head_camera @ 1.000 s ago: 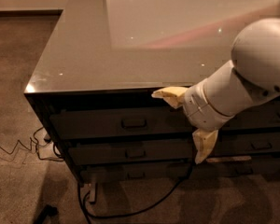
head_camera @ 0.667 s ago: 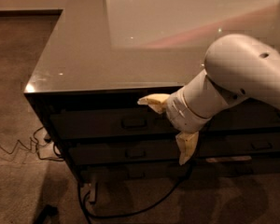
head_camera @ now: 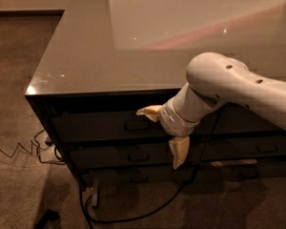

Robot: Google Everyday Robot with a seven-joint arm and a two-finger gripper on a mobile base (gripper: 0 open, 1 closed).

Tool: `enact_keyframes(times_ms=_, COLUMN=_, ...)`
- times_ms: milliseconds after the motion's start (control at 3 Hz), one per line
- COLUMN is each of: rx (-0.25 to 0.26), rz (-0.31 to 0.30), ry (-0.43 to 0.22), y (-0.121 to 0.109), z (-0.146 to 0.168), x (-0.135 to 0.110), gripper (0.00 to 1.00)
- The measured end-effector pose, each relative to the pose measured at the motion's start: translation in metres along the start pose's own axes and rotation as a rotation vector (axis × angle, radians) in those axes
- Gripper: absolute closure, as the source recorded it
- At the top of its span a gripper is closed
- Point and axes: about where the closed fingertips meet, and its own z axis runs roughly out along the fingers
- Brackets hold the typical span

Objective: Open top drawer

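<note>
The top drawer (head_camera: 100, 126) is the uppermost dark front under the glossy countertop, on the left side of the cabinet. It looks shut, with its small loop handle (head_camera: 137, 126) at centre. My gripper (head_camera: 164, 131) is in front of the drawer face, just right of the handle. Its cream fingers are spread wide: one fingertip (head_camera: 149, 111) points left, above and right of the handle, and the other (head_camera: 179, 152) hangs down over the drawer below. Nothing is held.
Slimmer dark drawers (head_camera: 133, 155) sit below, and another drawer column (head_camera: 257, 147) is on the right behind my white arm (head_camera: 229, 87). The grey countertop (head_camera: 124, 46) overhangs the fronts. Black cables (head_camera: 133, 213) and a thin wire (head_camera: 14, 151) lie on the floor by the cabinet.
My arm and gripper have moved left along the drawer fronts, bringing the fingers closer to the top drawer's handle. The drawer has not moved.
</note>
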Motion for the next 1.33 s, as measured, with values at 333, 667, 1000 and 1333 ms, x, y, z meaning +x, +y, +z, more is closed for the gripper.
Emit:
enact_keyframes(times_ms=333, rx=-0.014, rz=0.068, ry=0.059, y=-0.002, z=0.006, x=0.024, gripper=0.00)
enact_keyframes(times_ms=667, rx=-0.016, rz=0.131, ry=0.098, y=-0.002, z=0.004, x=0.048, gripper=0.00)
enact_keyframes(times_ms=1000, rx=-0.032, rz=0.199, ry=0.140, y=0.005, z=-0.001, x=0.071, gripper=0.00)
enact_keyframes(times_ms=1333, rx=-0.032, rz=0.204, ry=0.142, y=0.005, z=-0.001, x=0.072, gripper=0.00)
